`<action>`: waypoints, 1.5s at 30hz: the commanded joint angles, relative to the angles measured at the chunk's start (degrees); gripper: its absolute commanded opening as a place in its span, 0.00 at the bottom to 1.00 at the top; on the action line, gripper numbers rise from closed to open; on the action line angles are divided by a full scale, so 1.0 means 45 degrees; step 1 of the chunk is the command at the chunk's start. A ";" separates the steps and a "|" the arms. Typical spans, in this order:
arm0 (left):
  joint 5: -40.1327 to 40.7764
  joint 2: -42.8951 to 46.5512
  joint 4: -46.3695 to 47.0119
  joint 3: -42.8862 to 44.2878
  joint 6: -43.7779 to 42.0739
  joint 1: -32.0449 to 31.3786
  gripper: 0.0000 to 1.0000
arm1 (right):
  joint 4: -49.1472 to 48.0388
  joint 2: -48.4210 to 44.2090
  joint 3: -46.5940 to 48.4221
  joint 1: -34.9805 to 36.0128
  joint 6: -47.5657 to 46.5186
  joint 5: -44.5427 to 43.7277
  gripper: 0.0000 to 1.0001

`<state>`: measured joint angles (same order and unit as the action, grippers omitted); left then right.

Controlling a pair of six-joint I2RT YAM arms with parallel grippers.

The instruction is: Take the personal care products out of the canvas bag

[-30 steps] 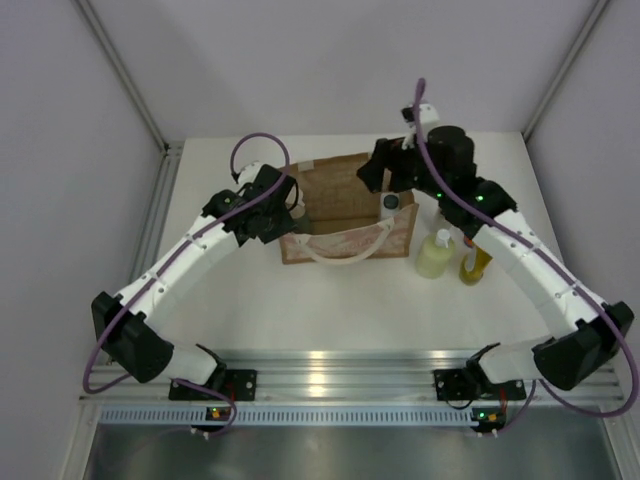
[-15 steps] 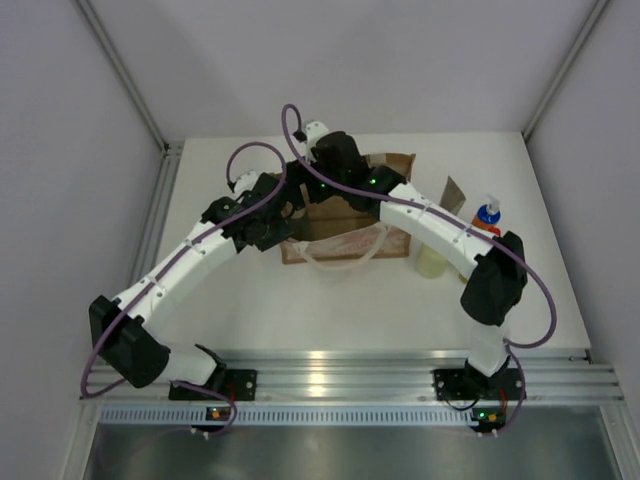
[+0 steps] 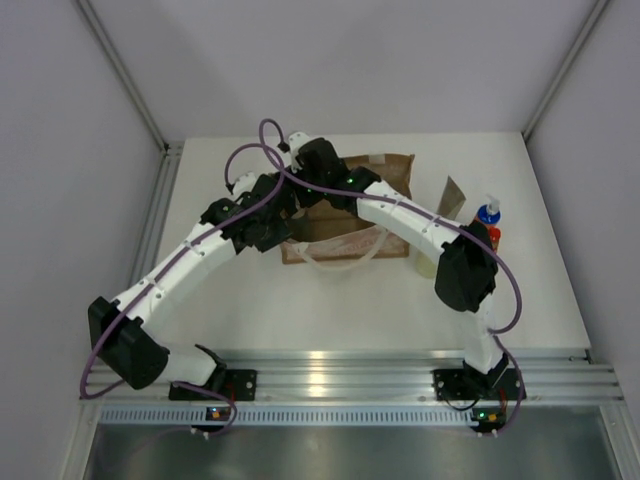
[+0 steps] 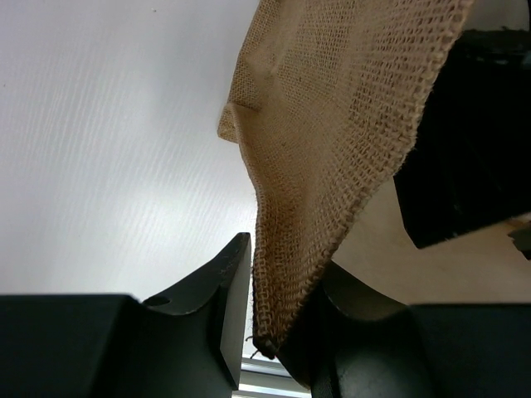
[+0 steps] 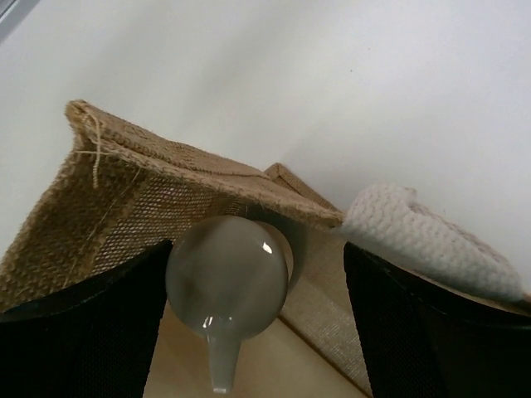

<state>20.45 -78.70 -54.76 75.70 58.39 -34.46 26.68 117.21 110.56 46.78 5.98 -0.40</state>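
The brown canvas bag lies at the table's middle back, its white rope handle to the front. My left gripper is shut on the bag's left edge; the left wrist view shows woven fabric pinched between its jaws. My right gripper reaches across to the bag's left end. In the right wrist view it is open, with the pale round cap of the grey cylinder between its fingers, inside the bag's mouth. A sachet, orange-blue bottle and pale-yellow bottle stand right of the bag.
The right arm's forearm and elbow lie over the bag's right end and hide part of the table beside it. A rope handle sits by my right gripper's right finger. Walls enclose the table on three sides.
My right arm has swung from the bag's right end across to its left end. The sachet and orange-blue bottle now show at the right. The left gripper has kept its hold.
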 commanded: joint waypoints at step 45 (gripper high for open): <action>0.0124 -0.0168 -0.0174 0.0795 -0.0261 0.0098 0.34 | 0.0771 -0.3720 -0.0156 0.0404 -0.0703 -0.2820 0.00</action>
<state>20.43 -79.68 -54.85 77.17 57.69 -34.26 35.22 108.92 107.59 47.79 3.40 -10.57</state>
